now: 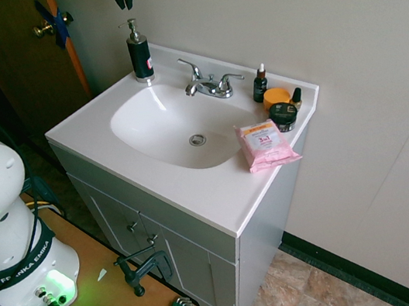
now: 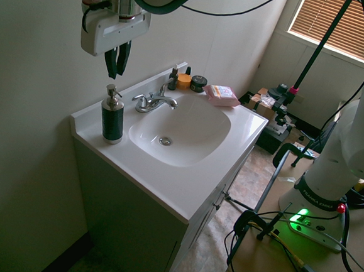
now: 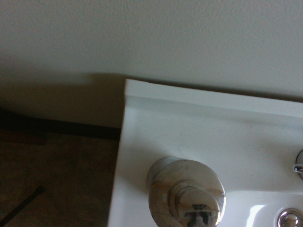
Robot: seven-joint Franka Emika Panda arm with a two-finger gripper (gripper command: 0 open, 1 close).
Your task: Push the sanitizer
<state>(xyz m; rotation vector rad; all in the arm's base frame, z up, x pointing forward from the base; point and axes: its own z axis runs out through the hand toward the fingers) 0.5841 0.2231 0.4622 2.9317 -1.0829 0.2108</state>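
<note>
We are seeing the tall black cylindrical sanitizer bottle (image 2: 112, 119) with its silver pump head standing upright at the back corner of the white sink counter (image 2: 165, 185), beside the chrome faucet (image 2: 152, 101), while our gripper (image 2: 117, 64) is hanging straight above it, pointing down, fingers nearly pressed together, holding nothing.

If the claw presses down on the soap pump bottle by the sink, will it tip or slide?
The pump bottle is tall and narrow near the counter's corner, so an off-centre press might tip it. The counter looks glossy, so it may slide. The claw hangs almost straight above the pump head, which favours a clean press.
</note>
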